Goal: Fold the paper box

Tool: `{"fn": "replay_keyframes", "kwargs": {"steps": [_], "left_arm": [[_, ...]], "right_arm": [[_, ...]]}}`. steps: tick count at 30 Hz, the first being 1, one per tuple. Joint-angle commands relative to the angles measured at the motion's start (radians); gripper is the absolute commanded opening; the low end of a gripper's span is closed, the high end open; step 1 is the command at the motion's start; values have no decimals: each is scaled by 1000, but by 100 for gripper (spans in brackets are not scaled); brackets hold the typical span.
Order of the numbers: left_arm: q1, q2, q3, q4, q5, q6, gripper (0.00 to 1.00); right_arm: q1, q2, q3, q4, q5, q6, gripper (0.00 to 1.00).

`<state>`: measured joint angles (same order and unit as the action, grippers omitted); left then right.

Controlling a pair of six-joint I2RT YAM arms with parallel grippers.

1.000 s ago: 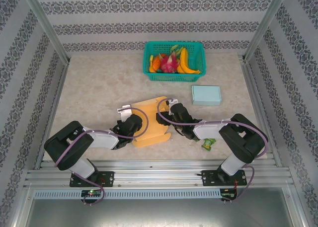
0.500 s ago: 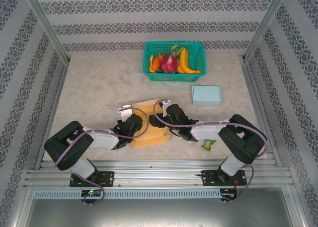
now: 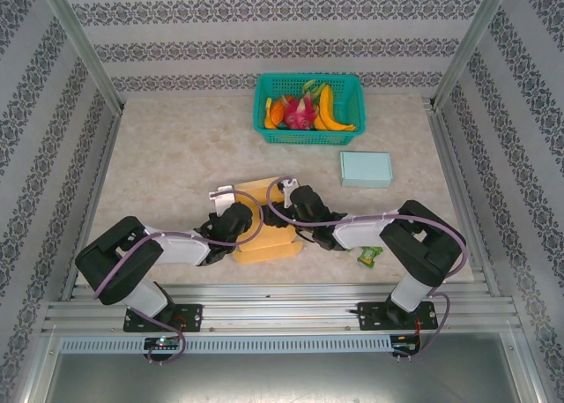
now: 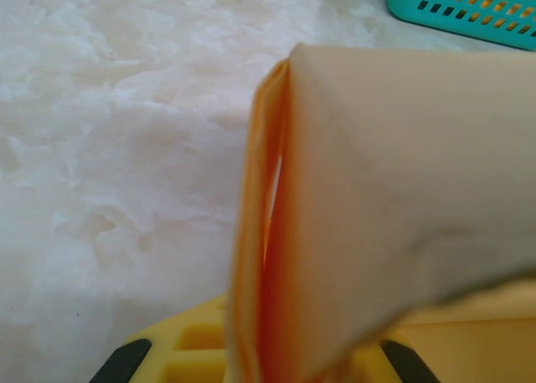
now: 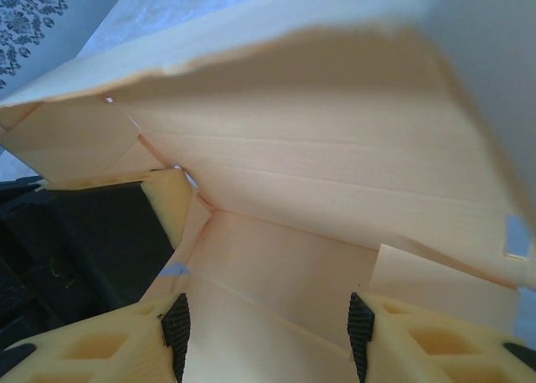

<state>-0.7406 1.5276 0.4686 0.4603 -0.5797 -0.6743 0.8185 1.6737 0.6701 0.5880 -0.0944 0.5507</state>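
Note:
The yellow-orange paper box (image 3: 264, 231) lies partly folded on the table between my two arms. My left gripper (image 3: 236, 220) is at its left side, shut on a flap of the box (image 4: 368, 173); in the left wrist view (image 4: 260, 362) that flap stands edge-on between the jaws. My right gripper (image 3: 295, 205) reaches in from the right. In the right wrist view its pads (image 5: 176, 333) stand apart over the inner floor panel of the box (image 5: 285, 266), so this gripper (image 5: 268, 337) is open, with box walls rising ahead and to the left.
A teal basket (image 3: 264, 128) of fruit stands at the back centre. A pale blue box (image 3: 366, 168) lies to the right of the paper box. A small green packet (image 3: 370, 255) rests near the right arm. Metal rails edge the table.
My right gripper has pushed left into the paper box, and the box has closed up into a narrower shape. The left gripper has kept its hold and its place.

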Motion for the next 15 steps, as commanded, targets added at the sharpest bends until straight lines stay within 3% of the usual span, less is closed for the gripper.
{"fn": "replay_keyframes", "kwargs": {"steps": [1, 15], "left_arm": [[-17, -26, -1, 24, -3, -8, 0], [-17, -20, 14, -10, -22, -15, 0]], "right_arm": [[17, -19, -14, 18, 24, -2, 54], [37, -181, -97, -41, 68, -60, 55]]}}
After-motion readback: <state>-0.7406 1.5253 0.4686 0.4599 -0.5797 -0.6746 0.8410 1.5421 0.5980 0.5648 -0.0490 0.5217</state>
